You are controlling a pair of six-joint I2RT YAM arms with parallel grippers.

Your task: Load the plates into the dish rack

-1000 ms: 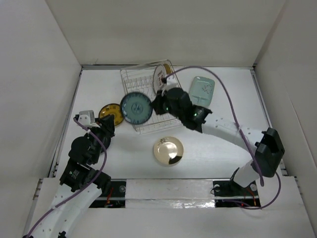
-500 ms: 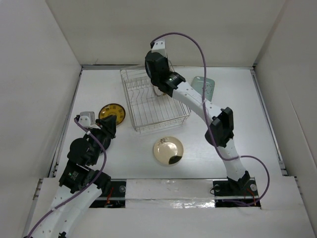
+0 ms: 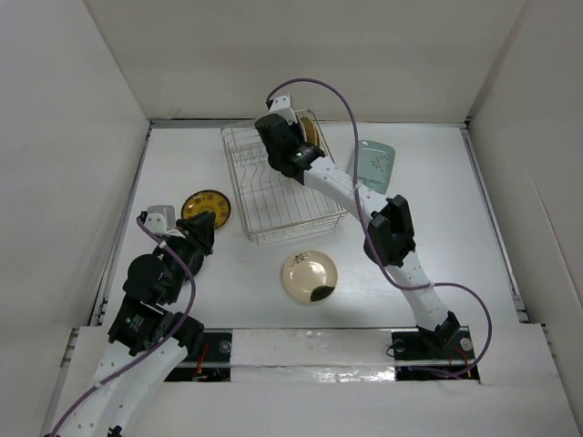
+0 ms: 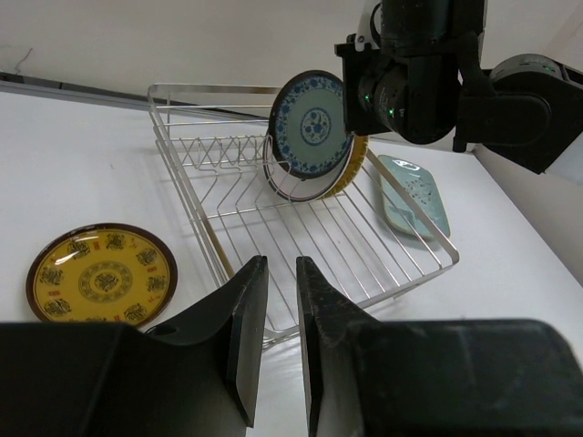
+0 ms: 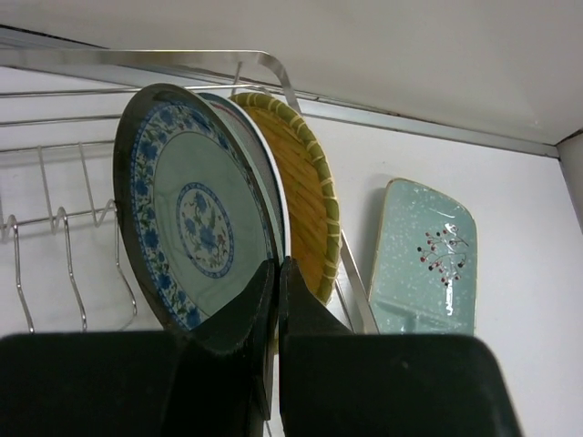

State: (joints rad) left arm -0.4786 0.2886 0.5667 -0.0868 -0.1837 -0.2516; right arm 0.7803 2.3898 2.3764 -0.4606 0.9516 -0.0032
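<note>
Rack [image 4: 209, 88] holds teal plate [image 5: 196, 228] upright, right jaws seemingly pinching it; left jaws parted.

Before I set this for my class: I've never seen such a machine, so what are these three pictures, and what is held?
Two robot arms stand at the edge of a table. One picture looks down from above; the others come from a camera on each wrist. The right arm reaches into the wire dish rack, its jaws shut on the rim of a teal-patterned plate standing upright, a tan plate behind it. The left arm holds nothing, jaws slightly apart. On the table lie a yellow plate, a cream plate and a pale green dish.
</note>
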